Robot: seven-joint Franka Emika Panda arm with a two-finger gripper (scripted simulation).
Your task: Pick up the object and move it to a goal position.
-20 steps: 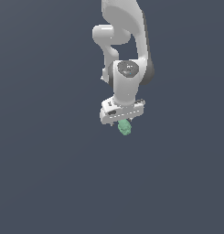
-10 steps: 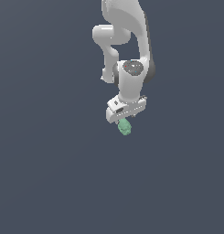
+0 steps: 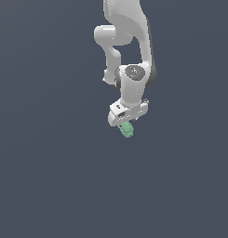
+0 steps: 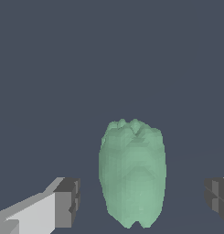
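The object [image 3: 127, 130] is a small pale mint-green lumpy blob lying on the flat dark grey ground. In the wrist view the object [image 4: 132, 173] stands between the two dark finger pads [image 4: 67, 201], with a clear gap on each side. My gripper [image 3: 126, 125] hangs straight down right over it, with the white hand just above the blob. The gripper [image 4: 143, 201] is open and touches nothing. In the exterior view the hand hides the fingers.
The white arm [image 3: 127, 42] comes down from the top of the exterior view. The ground around it is plain dark grey, with no other objects and no edges in sight.
The hand has shifted a little to the exterior view's right and turned about its wrist over the blob. The blob has not moved.
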